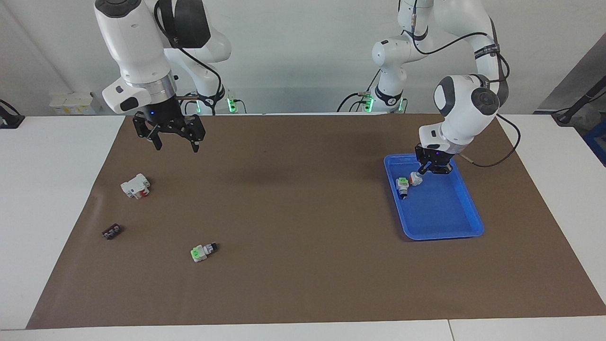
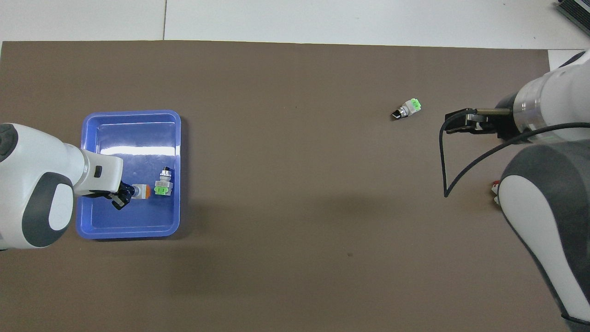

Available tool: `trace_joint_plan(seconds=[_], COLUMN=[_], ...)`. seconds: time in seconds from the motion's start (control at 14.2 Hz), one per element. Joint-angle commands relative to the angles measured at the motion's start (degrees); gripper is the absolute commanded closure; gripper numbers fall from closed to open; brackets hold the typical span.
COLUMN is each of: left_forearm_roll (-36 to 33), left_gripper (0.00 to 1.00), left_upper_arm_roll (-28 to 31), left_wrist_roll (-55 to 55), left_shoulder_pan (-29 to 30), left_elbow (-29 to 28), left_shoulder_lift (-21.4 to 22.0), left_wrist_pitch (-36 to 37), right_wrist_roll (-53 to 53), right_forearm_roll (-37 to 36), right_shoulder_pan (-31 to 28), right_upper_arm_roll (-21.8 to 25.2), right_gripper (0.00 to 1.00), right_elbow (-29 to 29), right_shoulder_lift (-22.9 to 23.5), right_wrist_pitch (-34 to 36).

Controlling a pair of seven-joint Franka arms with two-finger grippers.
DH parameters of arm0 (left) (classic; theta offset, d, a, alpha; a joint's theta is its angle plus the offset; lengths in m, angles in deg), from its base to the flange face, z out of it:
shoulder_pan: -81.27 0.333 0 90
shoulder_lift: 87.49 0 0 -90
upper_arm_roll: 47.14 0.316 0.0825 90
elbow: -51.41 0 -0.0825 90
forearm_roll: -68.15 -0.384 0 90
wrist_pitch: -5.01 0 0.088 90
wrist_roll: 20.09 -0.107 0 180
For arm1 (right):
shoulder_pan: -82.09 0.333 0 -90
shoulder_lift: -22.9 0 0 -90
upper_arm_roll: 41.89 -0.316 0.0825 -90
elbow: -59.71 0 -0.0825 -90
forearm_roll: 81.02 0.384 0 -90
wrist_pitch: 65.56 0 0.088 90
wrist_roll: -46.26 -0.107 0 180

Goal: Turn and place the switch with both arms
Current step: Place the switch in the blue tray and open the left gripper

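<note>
I see one brown mat covering a white table, flat and matte. Two white jointed arms work over it. The left arm reaches down into the one blue plastic tray, a glossy rounded rectangle at its end of the table. The left gripper is clamped on the switch, held low in the tray with its orange end toward a green-ended switch just beside it. The right arm waits, its right gripper spread wide in the air over the mat. I count two green-ended switches: the second lies on the mat at the right arm's end. One white block with a red mark sits nearer the robots, and one small dark piece lies between them.
</note>
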Motion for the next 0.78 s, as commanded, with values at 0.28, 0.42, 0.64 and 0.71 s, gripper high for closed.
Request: trace_joint_plan(seconds=[0.28,0.42,0.64,0.71], left_forearm_roll=[-3.22,-3.22,-3.22,-3.22], left_gripper=[0.0,0.0,0.0,0.0], left_upper_arm_roll=[-0.31,-0.22,-0.13,0.74], left_wrist_roll=[-2.28,5.68,17.55,22.38], left_shoulder_pan=[-1.54,-1.71,-2.5,-2.59], left_elbow=[1.53,1.44,1.52,1.61], left_shoulder_lift=[2.02,3.08,4.75,5.28], left_wrist_pitch=[2.65,5.19,5.38,5.99], right_wrist_roll=[0.67,0.23,1.11,0.94], right_forearm_roll=[1.37,1.1,1.02,1.1], right_shoulder_pan=[-0.31,-0.56,-2.23,-2.5], right_upper_arm_roll=[0.17,0.16,0.87,0.87], right_gripper=[0.0,0.0,0.0,0.0], right_elbow=[0.13,-0.31,-0.66,-0.75], right_shoulder_lift=[-3.1,-4.16,-4.87,-5.04], right_wrist_pitch=[1.5,4.92,6.33,7.12])
